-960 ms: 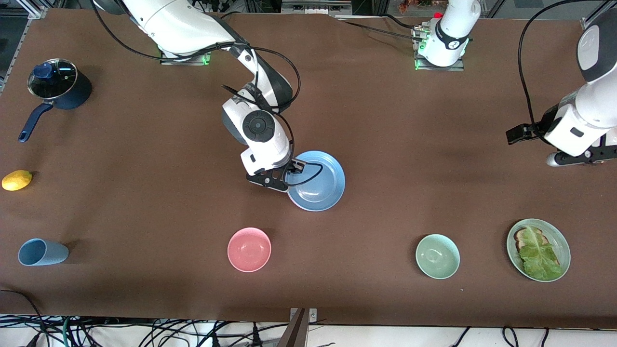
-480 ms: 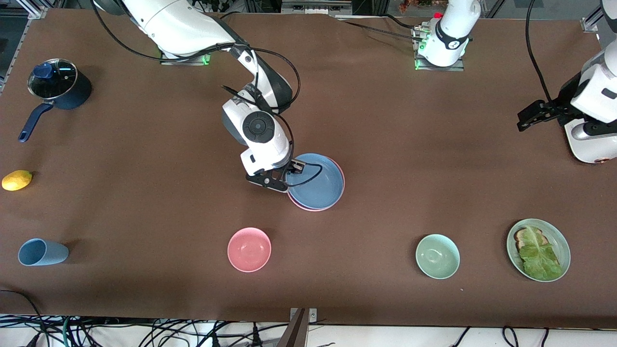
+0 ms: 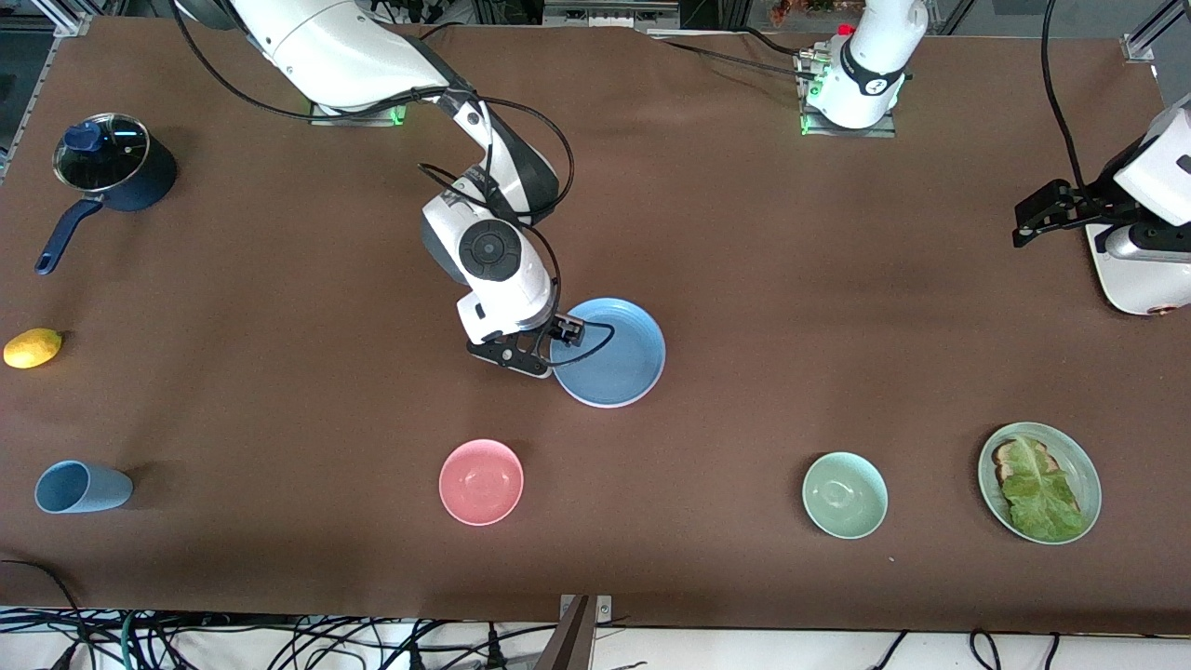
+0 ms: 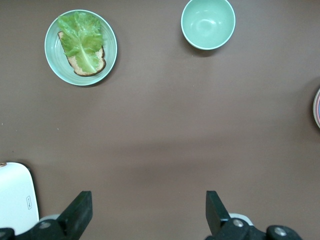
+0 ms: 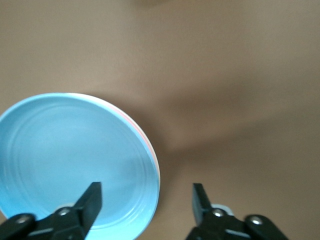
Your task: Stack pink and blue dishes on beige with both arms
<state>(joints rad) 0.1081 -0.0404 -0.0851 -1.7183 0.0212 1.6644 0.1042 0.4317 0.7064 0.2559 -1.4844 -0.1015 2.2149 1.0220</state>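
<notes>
While the right gripper (image 3: 544,358) hangs spread at the rim of the dusty blue matte plate (image 3: 609,352) — stacked on a pale pink plate (image 5: 153,155) mid-table — the left gripper (image 4: 146,212) waits, fingers apart, over bare brown tabletop (image 3: 791,279).

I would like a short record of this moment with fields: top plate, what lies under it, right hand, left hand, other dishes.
top plate: blue plate, lying flat on the stack
under it: pink plate, only its rim shows; beige plate, only its rim visible
right hand: open, at the blue plate's rim toward the right arm's end
left hand: open, over bare table at the left arm's end, waiting
other dishes: pink bowl, green bowl, green plate with bread and lettuce
</notes>
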